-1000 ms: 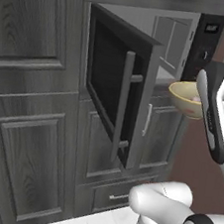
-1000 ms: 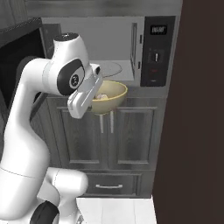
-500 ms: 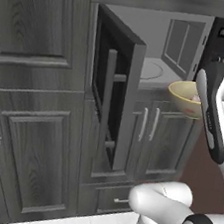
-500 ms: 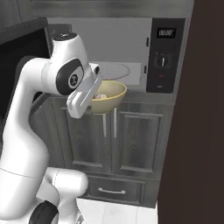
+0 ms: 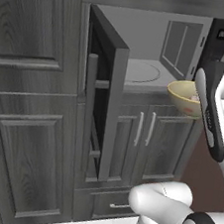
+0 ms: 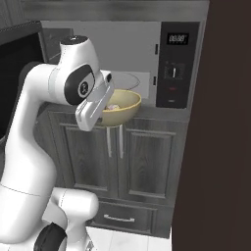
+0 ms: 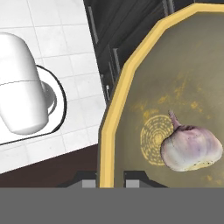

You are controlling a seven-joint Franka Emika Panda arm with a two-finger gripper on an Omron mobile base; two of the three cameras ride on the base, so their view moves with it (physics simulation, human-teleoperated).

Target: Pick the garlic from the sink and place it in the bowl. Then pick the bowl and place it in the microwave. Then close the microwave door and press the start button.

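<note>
Garlic point(image 7: 191, 147) inside bowl point(image 7: 131, 87); end effector point(image 7: 110, 181) clamps rim.

Grey wood cabinets point(image 5: 20, 137), white tiled floor point(image 7: 65, 52).

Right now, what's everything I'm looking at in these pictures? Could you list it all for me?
round tan-yellow bowl: one, tan-yellow, held up in front of the open microwave.
pale pinkish-white garlic bulb: one, lying inside the bowl.
built-in black microwave: one, pale grey inside, control panel on its right.
black microwave door: one, swung open to the left.
grey wooden cabinet doors: several, below and beside the microwave.
white floor tiles: below.
fingers: two, dark, clamped on the bowl's rim.
</note>
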